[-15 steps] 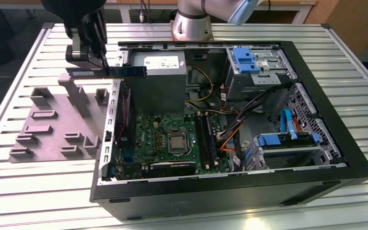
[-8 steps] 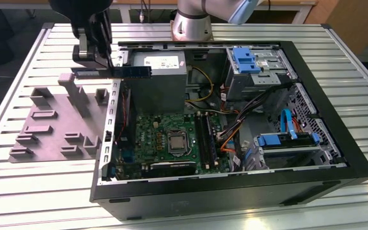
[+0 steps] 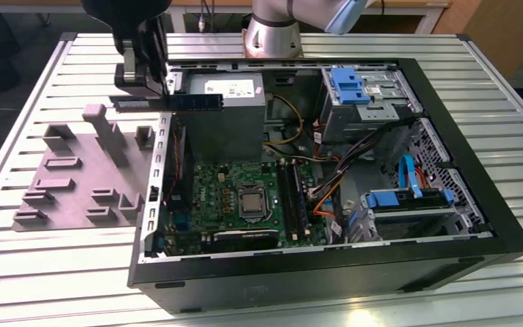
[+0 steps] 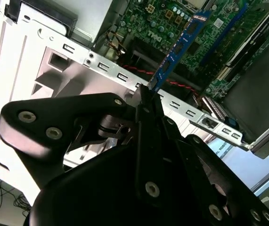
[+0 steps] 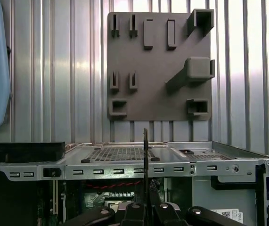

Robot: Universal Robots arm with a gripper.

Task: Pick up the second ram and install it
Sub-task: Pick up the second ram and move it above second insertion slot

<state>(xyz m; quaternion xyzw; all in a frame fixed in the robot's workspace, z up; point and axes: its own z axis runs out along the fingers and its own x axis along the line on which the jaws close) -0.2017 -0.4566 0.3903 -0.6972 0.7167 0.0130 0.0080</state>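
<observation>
Second ram [image 3: 198,101] gripped near its middle in the tool [image 3: 152,97], level above the rim of the open computer case [image 3: 334,276]

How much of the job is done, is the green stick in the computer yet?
Picking up looks done: the gripper is shut on the second ram, clear of the grey fixture plate. Right now the stick hangs over the side wall of the open computer case. Left: it is not in a socket on the motherboard yet.
</observation>
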